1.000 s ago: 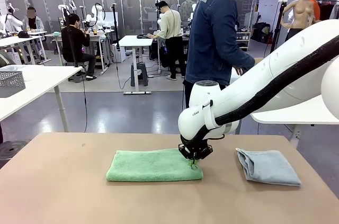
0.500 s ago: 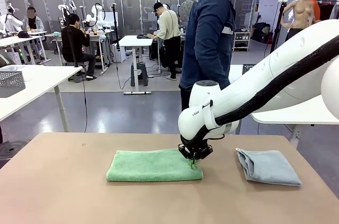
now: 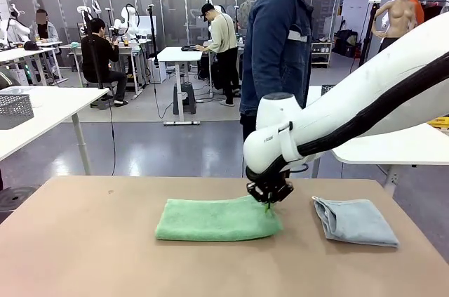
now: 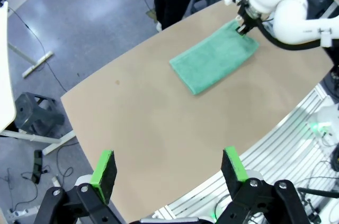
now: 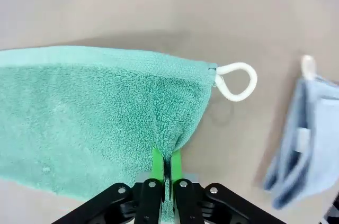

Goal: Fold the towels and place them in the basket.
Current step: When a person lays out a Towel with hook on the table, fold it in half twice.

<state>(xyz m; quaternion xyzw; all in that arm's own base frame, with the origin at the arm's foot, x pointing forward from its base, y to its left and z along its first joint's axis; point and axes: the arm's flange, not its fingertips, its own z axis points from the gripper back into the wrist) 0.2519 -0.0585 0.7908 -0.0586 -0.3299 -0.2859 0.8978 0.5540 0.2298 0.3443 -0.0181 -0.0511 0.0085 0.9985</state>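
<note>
Right claw (image 3: 270, 196) pinches the green towel (image 3: 217, 218) at its right end, mid-tabletop (image 3: 105, 255); left claw (image 4: 169, 168) hangs wide, empty. Blue-grey towel (image 3: 354, 221) lies folded at frame right. Basketing evidently remains for both.

In the front view the right gripper (image 3: 270, 201) hides the far right corner of the green towel (image 3: 217, 220), but the pinched spot can be seen there. The right arm (image 3: 365, 104) runs off the picture's right edge and covers the lower body of the person (image 3: 277, 44) standing behind the bench (image 3: 84, 241).

In the right wrist view the green towel is cut off at the left edge, and the blue towel (image 5: 310, 144) is blurred and cut off at the right edge.

In the left wrist view the left gripper (image 4: 169, 173) is cropped at the bottom edge, and the bench ends just inside the right edge.
</note>
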